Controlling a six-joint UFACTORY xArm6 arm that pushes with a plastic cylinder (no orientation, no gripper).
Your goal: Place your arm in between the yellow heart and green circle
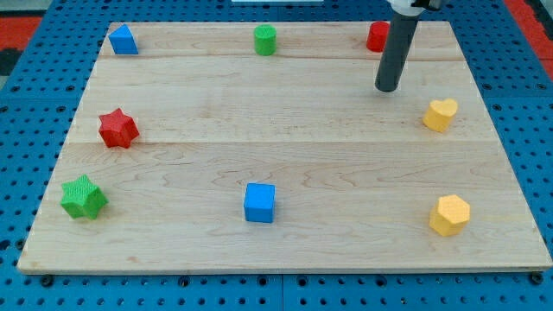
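Positioning step, near done — my tip (388,89), bare rod with no pincer, nothing held, just left of yellow heart (440,114); green circle (265,40) well left at top edge — next, short slide leftward.

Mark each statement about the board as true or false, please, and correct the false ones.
1. My tip touches the yellow heart. False: it stands apart, to the view's upper left of the heart.
2. The green circle is near the view's top edge. True.
3. The blue cube is beside the red star. False: it is far off, toward the view's bottom centre.
4. A red block is partly hidden behind the rod. True.
5. The green star is at the view's lower left. True.
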